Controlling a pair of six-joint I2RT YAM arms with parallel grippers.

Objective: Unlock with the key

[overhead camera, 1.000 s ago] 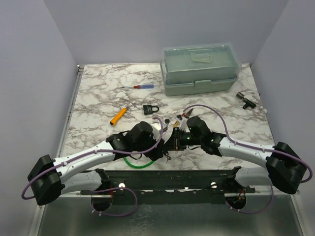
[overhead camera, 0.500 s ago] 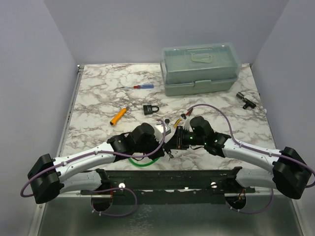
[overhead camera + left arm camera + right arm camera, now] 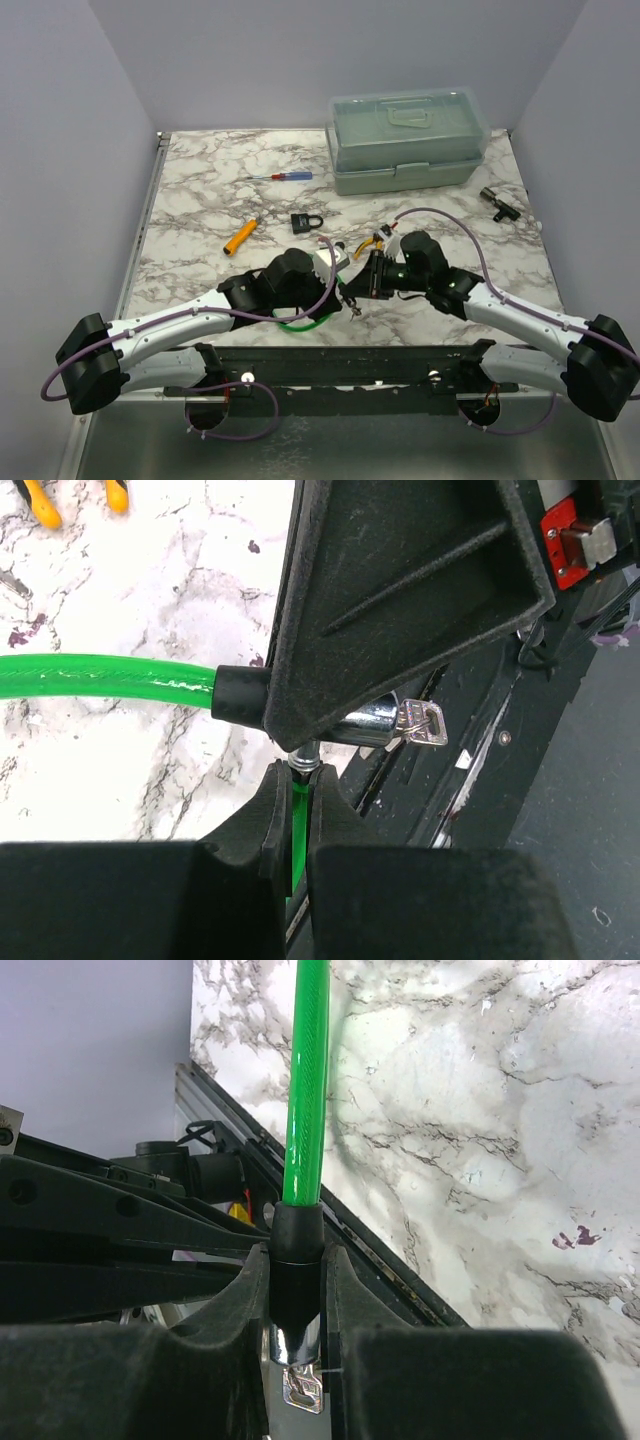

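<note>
Left tool (image 3: pixel 300 772) is clenched hard, fingertips pinched together on the silver pin end of the green cable lock (image 3: pixel 110 677). You can see a strip of green squeezed in the slit between them. Right tool (image 3: pixel 297 1260) is clamped as well, grasping the black collar (image 3: pixel 238 692) where the cable meets the chrome barrel (image 3: pixel 365 727). So both tools have hold of the same lock, practically nose to nose.

The key (image 3: pixel 424 723) looks seated in the end of that barrel. It pokes out just past the right tool's finger, a little up and to the right of the left tool's tips. Neither tool is on the key itself. From the right wrist it shows directly under the collar, between the fingers.

Out past both tools on the marble tabletop (image 3: pixel 200 200): yellow-handled pliers (image 3: pixel 372 240) just beyond the right tool, a small black padlock (image 3: pixel 308 222) a bit further, and a pale green toolbox (image 3: pixel 408 140) well beyond that.
</note>
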